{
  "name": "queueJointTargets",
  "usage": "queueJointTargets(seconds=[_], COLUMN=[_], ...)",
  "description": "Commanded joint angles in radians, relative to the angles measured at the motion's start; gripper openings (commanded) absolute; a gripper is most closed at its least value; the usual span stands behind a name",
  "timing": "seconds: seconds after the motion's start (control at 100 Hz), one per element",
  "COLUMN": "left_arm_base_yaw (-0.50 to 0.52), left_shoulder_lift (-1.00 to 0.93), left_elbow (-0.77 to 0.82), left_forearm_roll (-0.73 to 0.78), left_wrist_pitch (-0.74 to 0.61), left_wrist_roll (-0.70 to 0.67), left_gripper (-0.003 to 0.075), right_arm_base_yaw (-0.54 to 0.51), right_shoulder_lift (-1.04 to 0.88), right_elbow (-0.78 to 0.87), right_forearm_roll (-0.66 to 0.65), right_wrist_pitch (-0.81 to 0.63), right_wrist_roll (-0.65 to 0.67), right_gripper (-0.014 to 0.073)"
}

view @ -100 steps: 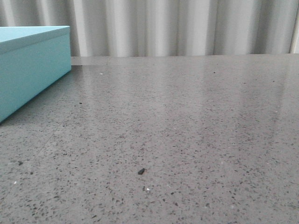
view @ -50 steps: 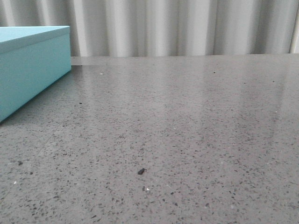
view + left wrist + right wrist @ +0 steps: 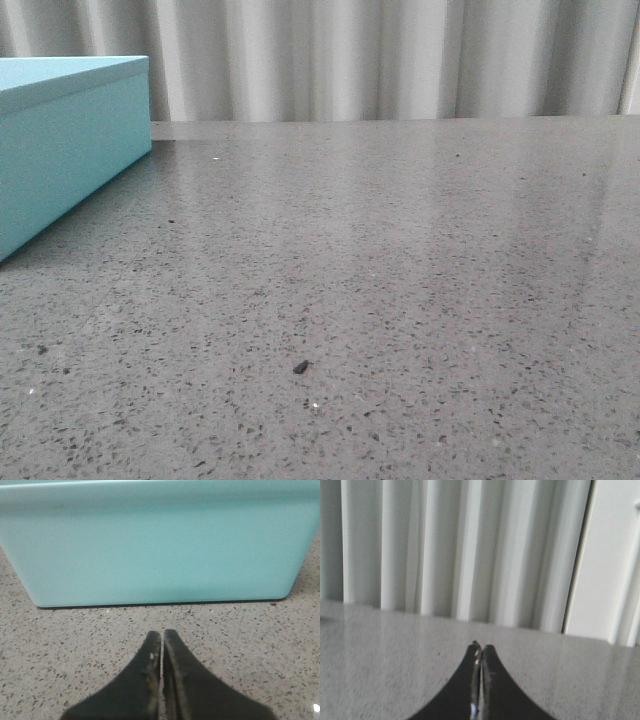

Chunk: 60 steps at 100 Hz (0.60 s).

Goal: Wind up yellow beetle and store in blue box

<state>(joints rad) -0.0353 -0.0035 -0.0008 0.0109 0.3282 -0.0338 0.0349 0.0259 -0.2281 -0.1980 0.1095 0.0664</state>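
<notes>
The blue box (image 3: pixel 60 140) stands at the far left of the grey speckled table, lid on. In the left wrist view its long turquoise side (image 3: pixel 155 545) fills the frame just beyond my left gripper (image 3: pixel 162 633), which is shut with nothing between its fingers, a short gap of table away from the box. My right gripper (image 3: pixel 480 646) is shut and empty too, well above bare table and facing the white corrugated wall. The yellow beetle is out of view in every frame. Neither arm shows in the front view.
A small dark speck (image 3: pixel 301 367) lies on the table (image 3: pixel 400 260) near the front middle. A white corrugated wall (image 3: pixel 400 60) runs behind the table's far edge. A white panel (image 3: pixel 610 555) stands at the wall's right end.
</notes>
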Motion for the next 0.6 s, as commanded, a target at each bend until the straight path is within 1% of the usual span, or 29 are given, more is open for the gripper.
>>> queueJointTargets(seconds=[0.0, 0.05, 0.08, 0.25, 0.4, 0.42, 0.46, 0.59], left_arm_base_yaw=[0.001, 0.001, 0.001, 0.001, 0.001, 0.001, 0.001, 0.001], left_shoulder_lift=[-0.032, -0.032, -0.032, -0.032, -0.032, -0.032, -0.032, -0.032], left_elbow=[0.027, 0.027, 0.027, 0.027, 0.027, 0.027, 0.027, 0.027], left_forearm_roll=[0.0, 0.0, 0.0, 0.0, 0.0, 0.0, 0.0, 0.0], left_wrist_pitch=[-0.052, -0.052, -0.052, -0.052, -0.052, -0.052, -0.052, -0.052], left_wrist_roll=[-0.009, -0.009, -0.009, -0.009, -0.009, -0.009, -0.009, -0.009], left_gripper=[-0.0021, -0.0021, -0.0021, -0.0021, -0.0021, -0.0021, -0.0021, -0.0021], right_arm_base_yaw=[-0.058, -0.092, -0.115, -0.19, -0.23, -0.236, -0.239, -0.239], right_shoulder_lift=[0.013, 0.013, 0.013, 0.013, 0.013, 0.013, 0.013, 0.01], right_elbow=[0.026, 0.057, 0.07, 0.157, 0.259, 0.262, 0.257, 0.259], right_forearm_roll=[0.056, 0.12, 0.137, 0.141, 0.212, 0.211, 0.211, 0.206], right_wrist_pitch=[-0.212, -0.232, -0.232, -0.245, -0.252, -0.24, -0.165, -0.062], right_wrist_roll=[-0.024, -0.066, -0.085, -0.101, -0.106, -0.106, -0.106, -0.106], right_gripper=[-0.0061, -0.0061, -0.0061, -0.0061, -0.0061, -0.0061, -0.0061, -0.0061])
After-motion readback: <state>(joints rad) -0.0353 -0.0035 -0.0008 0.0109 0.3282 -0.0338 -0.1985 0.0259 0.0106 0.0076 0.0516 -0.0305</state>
